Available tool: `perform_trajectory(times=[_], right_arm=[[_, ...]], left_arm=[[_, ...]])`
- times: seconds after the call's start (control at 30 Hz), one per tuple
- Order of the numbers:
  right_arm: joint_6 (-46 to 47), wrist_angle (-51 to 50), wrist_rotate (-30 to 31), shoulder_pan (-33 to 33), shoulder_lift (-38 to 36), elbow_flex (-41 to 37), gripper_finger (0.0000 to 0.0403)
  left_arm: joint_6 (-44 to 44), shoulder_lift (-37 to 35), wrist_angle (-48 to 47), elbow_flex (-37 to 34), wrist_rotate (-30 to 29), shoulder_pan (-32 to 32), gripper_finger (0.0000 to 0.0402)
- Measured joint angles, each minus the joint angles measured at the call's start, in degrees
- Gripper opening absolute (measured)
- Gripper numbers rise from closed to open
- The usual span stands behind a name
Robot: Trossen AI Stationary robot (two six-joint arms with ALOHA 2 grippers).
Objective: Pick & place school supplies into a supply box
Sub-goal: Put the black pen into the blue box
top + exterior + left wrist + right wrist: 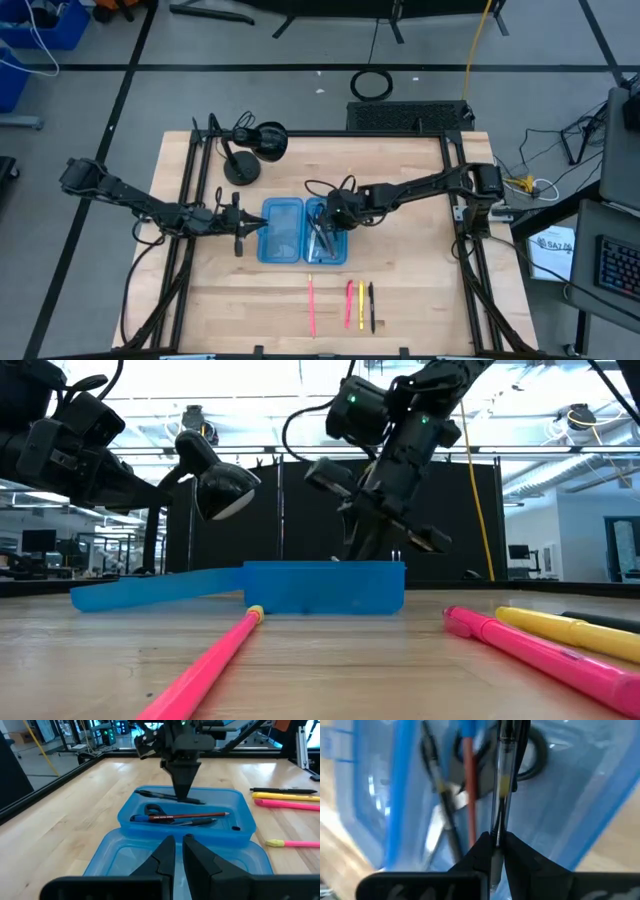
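The translucent blue supply box [283,232] lies open on the table, its two halves side by side. The half toward the table's right [240,815] holds black-handled scissors [153,810], a reddish-brown pencil [195,815] and dark pens. My right gripper [183,797] stands over that half, pointing down, shut on a slim black pen [150,795]. My left gripper [179,851] hovers low over the empty half [125,860], its fingers nearly together, holding nothing. A slim pink pen [311,305], a pink marker [349,303], a yellow one [361,305] and a black pen [371,307] lie near the table's near edge. My right gripper pinches the black pen between its two fingers, nearer one end [498,827]. It comes from above, pointing down, fingers across the pen. The pen lies level, low in the box half along its right-hand wall; whether it touches the bottom I cannot tell.
A black round-based desk lamp [243,165] stands beyond the box toward the far left, its head [222,485] raised. Black frame rails [190,200] run along the table's left and right sides. Bare wood shows between the box and the loose pens.
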Motion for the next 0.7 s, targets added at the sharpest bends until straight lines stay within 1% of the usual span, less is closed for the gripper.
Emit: perform_trajectory(times=[0.23, 0.4, 0.53, 0.6, 0.7], right_arm=[[0.07, -1.64, -1.43, -0.82, 0.52, 0.04, 0.0021], [1.17, -1.47, -3.98, -0.34, 2.98, 0.11, 0.0021], [2.31, -0.42, -4.45, -0.31, 4.09, 0.17, 0.0022], [2.31, -0.01, -4.38, -0.34, 4.17, 0.17, 0.0035], [2.5, 1.37, -4.23, -0.34, 4.06, 0.11, 0.0073]], left_arm=[[0.1, 0.0, 0.33, 0.0, -0.35, 0.0, 0.004], [0.08, 0.0, 0.38, 0.0, -0.37, 0.0, 0.004], [0.08, 0.0, 0.45, 0.0, -0.37, 0.0, 0.004], [0.08, 0.0, 0.41, 0.0, -0.35, 0.0, 0.004], [0.06, 0.0, 0.42, 0.0, -0.34, 0.0, 0.004]])
